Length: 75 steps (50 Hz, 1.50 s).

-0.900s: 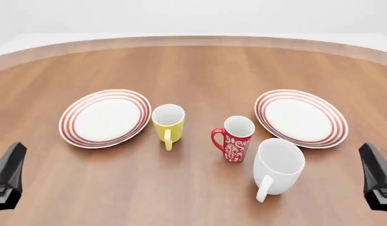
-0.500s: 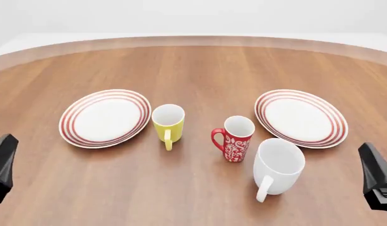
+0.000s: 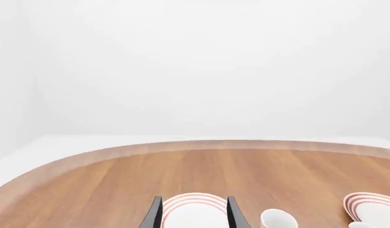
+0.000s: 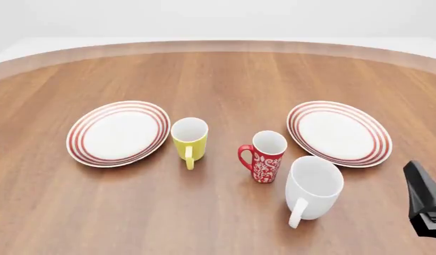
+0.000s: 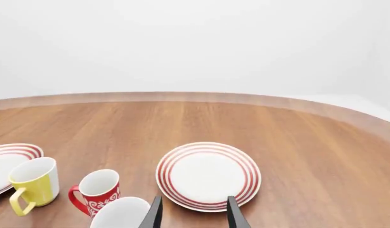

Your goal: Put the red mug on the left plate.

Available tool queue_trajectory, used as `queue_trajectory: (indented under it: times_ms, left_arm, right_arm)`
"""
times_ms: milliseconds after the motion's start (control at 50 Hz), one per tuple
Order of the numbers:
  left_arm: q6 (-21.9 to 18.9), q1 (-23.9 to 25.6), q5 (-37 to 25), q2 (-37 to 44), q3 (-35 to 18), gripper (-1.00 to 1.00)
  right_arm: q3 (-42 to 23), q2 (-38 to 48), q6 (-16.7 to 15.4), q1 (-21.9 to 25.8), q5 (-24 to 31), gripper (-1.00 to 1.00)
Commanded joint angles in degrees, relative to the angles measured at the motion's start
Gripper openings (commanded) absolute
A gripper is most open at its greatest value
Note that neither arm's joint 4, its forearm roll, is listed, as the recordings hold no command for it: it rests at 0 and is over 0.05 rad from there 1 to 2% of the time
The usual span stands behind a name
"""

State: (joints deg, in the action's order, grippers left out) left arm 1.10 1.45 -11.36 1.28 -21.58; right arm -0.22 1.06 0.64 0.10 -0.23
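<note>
Standing untouched mid-table, the red mug (image 4: 264,155) sits btwn the yellow mug (image 4: 189,139) and white mug (image 4: 313,186) — well apart from the left plate (image 4: 118,133). Reach not begun. Both grippers' jaws spread, empty. Next move, I'd guess: right gripper (image 5: 193,213) approaches w/o clipping the white mug.

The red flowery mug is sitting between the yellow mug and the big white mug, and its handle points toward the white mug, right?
Not quite. The red mug does sit between the yellow mug and the white mug, but the front view shows its handle pointing toward the yellow mug.
</note>
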Motion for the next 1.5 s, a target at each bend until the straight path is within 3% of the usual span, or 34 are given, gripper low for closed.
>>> queue_trajectory:
  times_ms: [20,100,140,380,500,760,860,900,980,1120,1500]
  left_arm:
    - [1.78,0.63,-1.49,5.24,-9.26,1.00]
    - [0.23,1.34,-2.19,6.69,-12.39,1.00]
    - [3.77,0.18,-1.94,9.86,-14.33,1.00]
    - [-3.72,0.77,-0.33,17.06,-23.59,1.00]
    - [-3.90,1.16,-0.02,21.47,-27.10,1.00]
    - [-9.74,4.74,-2.01,30.40,-36.24,1.00]
    - [-13.97,7.40,-3.00,34.11,-38.60,1.00]
    - [-13.82,5.92,-3.29,35.56,-39.65,1.00]
    - [-18.89,8.45,-3.58,38.51,-40.43,1.00]
    - [-23.63,9.84,-5.30,42.12,-44.94,1.00]
    - [-28.00,13.87,-8.29,52.97,-53.46,1.00]
  right_arm:
    - [0.04,0.16,0.02,0.02,-0.18,1.00]
    - [0.03,0.05,0.02,0.02,-0.07,1.00]
    - [0.02,-0.07,0.02,0.03,0.07,1.00]
    - [-0.05,-0.54,0.03,0.02,0.61,1.00]
    - [-0.05,-0.54,0.05,0.03,0.60,1.00]
    - [-0.05,-0.54,0.05,0.03,0.61,1.00]
    - [-0.05,-0.54,0.03,0.02,0.61,1.00]
    - [-0.05,-0.54,0.03,0.04,0.60,1.00]
    - [-0.05,-0.54,0.04,0.02,0.61,1.00]
    - [-0.05,-0.53,0.04,0.03,0.60,1.00]
    - [0.02,0.04,0.03,0.10,-0.05,1.00]
